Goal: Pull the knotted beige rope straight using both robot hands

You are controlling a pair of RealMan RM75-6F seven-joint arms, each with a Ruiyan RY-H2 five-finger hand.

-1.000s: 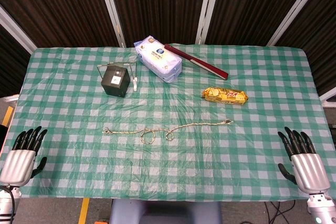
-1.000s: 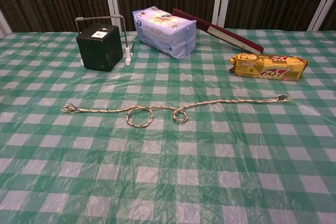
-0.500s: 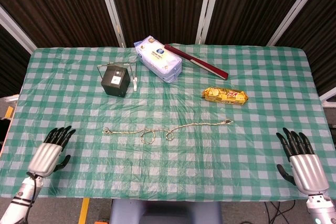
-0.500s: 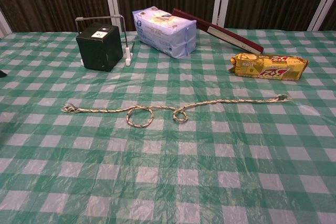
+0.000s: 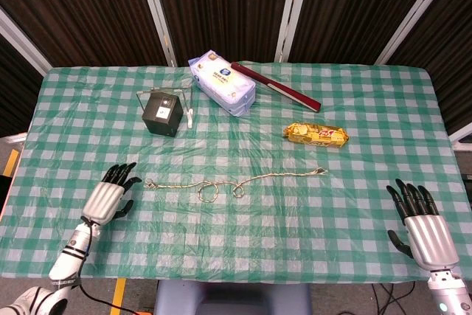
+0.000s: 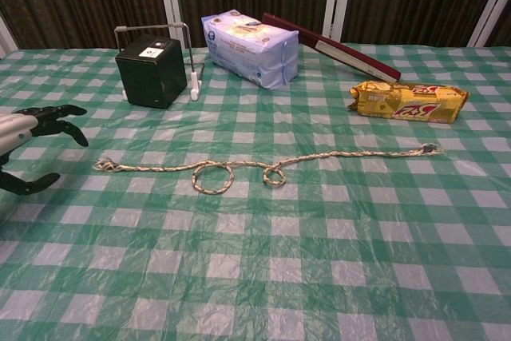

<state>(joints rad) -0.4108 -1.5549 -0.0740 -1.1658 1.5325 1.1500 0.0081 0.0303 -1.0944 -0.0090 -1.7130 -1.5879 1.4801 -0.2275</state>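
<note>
The beige rope [image 5: 234,179] [image 6: 263,167] lies across the middle of the green checked table, with two loose loops [image 5: 208,194] [image 6: 212,176] left of its centre. Its left end [image 5: 150,182] [image 6: 102,165] and right end [image 5: 321,171] [image 6: 429,148] rest flat on the cloth. My left hand [image 5: 109,195] [image 6: 24,140] hovers open just left of the rope's left end, fingers spread, touching nothing. My right hand [image 5: 420,220] stays open near the table's front right edge, far from the rope's right end; the chest view does not show it.
A black box [image 5: 163,113] [image 6: 150,71] with a wire handle stands at the back left. Beside it lie a blue-white tissue pack [image 5: 221,81] [image 6: 249,48] and a dark red flat box [image 5: 276,86] [image 6: 331,47]. A yellow biscuit packet [image 5: 316,134] [image 6: 408,101] lies right of centre.
My left hand has moved forward and rightward from the table's front left corner to just beside the rope's left end, entering the chest view. The right hand and rope have barely moved.
</note>
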